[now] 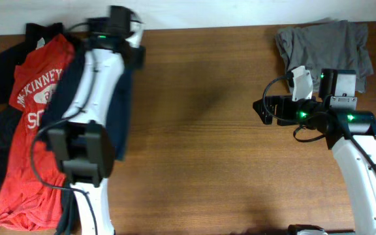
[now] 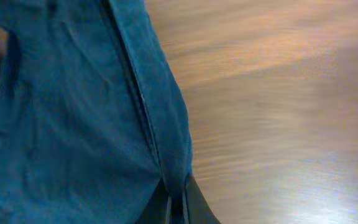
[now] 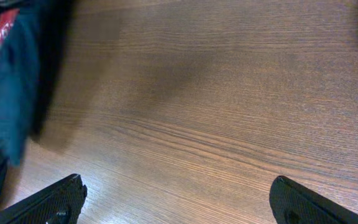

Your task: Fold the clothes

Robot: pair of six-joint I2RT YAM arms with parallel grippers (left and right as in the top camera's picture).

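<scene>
Navy shorts (image 2: 73,124) sit pinched in my left gripper (image 2: 178,205) beside the heaped red T-shirt (image 1: 34,111) at the table's (image 1: 207,130) left, nothing folded yet; my right gripper (image 3: 179,202) gapes wide, holding nothing.

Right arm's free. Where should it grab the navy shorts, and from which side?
Probably the long edge facing the open table, approached from the right. That edge of the navy shorts lies clear of the red T-shirt. The left gripper pinches a seam on that same edge.
</scene>
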